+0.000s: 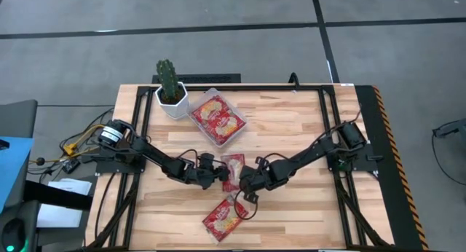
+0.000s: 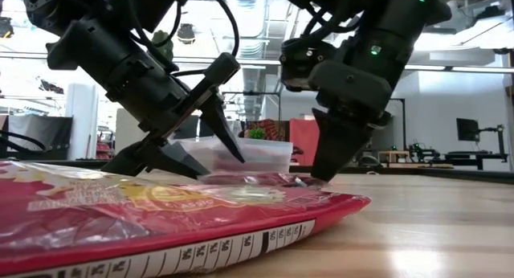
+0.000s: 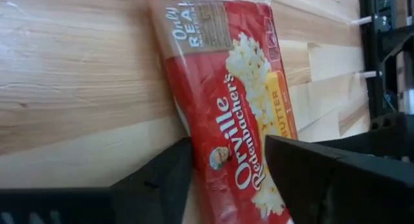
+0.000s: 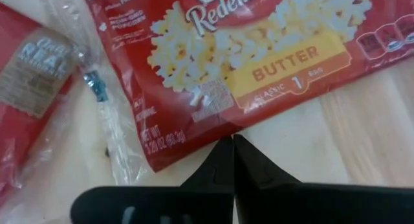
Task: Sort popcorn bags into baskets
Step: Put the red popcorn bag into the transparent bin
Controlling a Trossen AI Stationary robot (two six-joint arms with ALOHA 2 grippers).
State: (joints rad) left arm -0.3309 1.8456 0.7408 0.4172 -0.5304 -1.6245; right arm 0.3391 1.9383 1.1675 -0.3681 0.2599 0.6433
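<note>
A red popcorn bag [image 1: 234, 167] lies flat mid-table. My left gripper [image 1: 220, 175] is open, and its fingers stand over that bag's two long edges [image 3: 226, 94]. A second red bag [image 1: 224, 217] lies flat by the near edge and fills the low view's foreground [image 2: 161, 214]. My right gripper [image 1: 244, 185] is shut and points down, with its tips [image 4: 233, 141] at the edge of the middle bag. The clear basket [image 1: 202, 100] at the far side holds more red bags. My left gripper [image 3: 229, 179] comes at the middle bag slanting down from the table's left, a finger [image 3: 162, 185] over each long edge; I cannot tell whether it touches. My right gripper's shut tips [image 2: 325, 175] are at the middle bag's right long edge; touch cannot be told.
A cactus in a white pot [image 1: 171, 92] stands at the far left, beside the basket. The clear end of the middle bag's own wrapper [image 4: 97, 88] lies between the two loose bags. Bare wood stretches to the right of the grippers. Black frame rails run along both table sides.
</note>
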